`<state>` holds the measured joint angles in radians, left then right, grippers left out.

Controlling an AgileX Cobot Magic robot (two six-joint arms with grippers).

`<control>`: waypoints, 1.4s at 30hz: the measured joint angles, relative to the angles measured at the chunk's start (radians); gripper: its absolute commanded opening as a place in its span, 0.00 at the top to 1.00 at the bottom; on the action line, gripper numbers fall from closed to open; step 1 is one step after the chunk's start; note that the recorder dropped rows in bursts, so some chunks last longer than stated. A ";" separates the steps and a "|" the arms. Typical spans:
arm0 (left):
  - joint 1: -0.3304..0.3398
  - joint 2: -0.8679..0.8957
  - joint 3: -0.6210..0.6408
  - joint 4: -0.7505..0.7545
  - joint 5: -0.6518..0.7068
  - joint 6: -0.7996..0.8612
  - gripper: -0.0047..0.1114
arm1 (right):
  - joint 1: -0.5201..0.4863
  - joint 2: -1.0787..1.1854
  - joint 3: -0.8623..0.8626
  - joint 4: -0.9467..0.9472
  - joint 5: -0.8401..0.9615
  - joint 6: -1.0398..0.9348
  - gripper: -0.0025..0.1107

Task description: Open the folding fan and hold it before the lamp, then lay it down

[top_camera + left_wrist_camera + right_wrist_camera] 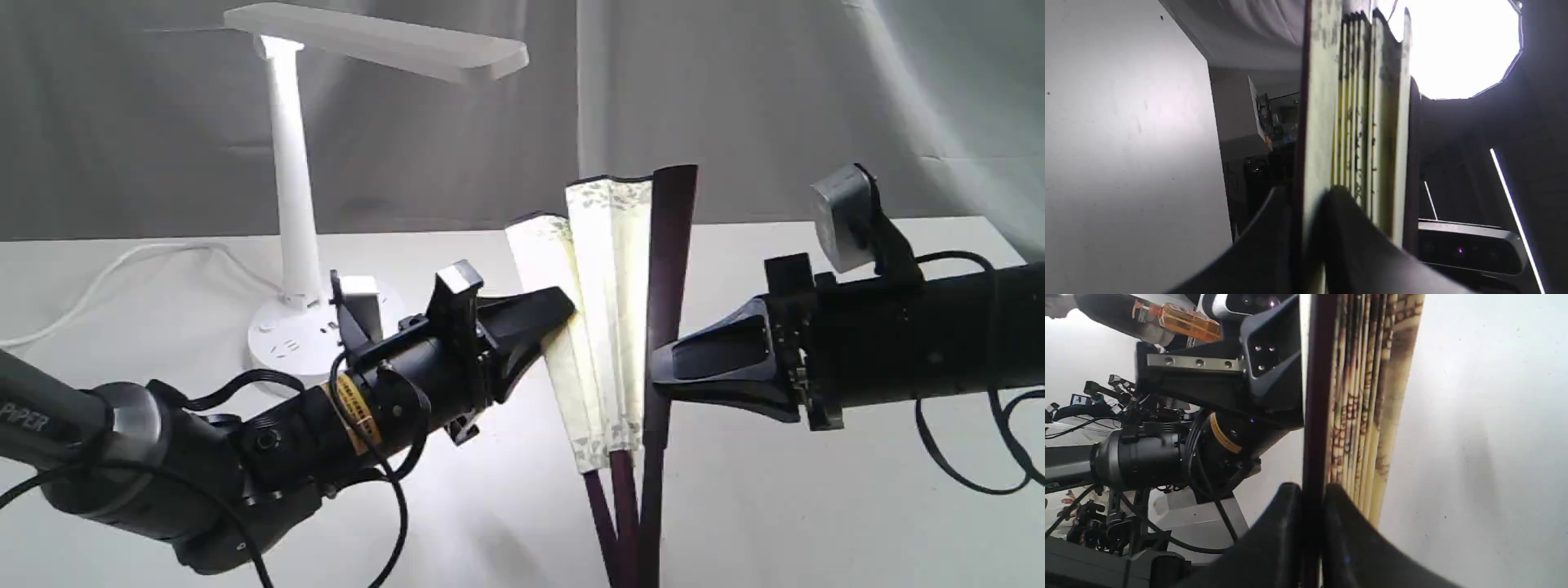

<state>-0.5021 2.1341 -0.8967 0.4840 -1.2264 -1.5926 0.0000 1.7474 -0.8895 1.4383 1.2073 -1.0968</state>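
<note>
ok so the left tool (565,313) is pressed shut on the outer left fold of the folding fan (612,310). In the left wrist view a thin dark stick and a strip of cream paper are pinched between its black fingers (1355,241). The right tool (658,371) is likewise clamped on something. Its fingers are closed on the dark maroon guard (671,245) at the fan's right side, which is seen pretty clearly in the right wrist view.

The fan is held upright between the two tools and only partly spread. A few cream pleats are fanned out on the left, and the rest are bunched against the maroon guard. The patterned border is up top. The dark ribs (620,506) are drawn together lower down and cut off by the bottom of the exterior view, so it can't be told whether the pivot end is resting on the bench (816,506). It's all held roughly over the middle of the bench, well apart from the left and right edges.

The lamp (294,180) is parked toward the far left corner, with its round base (282,347) set on the bench and its flat head lit. Its white cord (106,282) is trailed off toward the left edge. The fan is kept to the right of the lamp's stem and isn't touching it.
</note>
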 measured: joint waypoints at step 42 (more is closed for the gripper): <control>0.000 0.000 0.000 0.011 0.003 -0.113 0.96 | -0.001 0.000 0.000 -0.036 -0.015 0.046 0.75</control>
<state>-0.5021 2.1341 -0.8967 0.4950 -1.2231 -1.7054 -0.0010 1.7474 -0.8895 1.4020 1.1920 -1.0510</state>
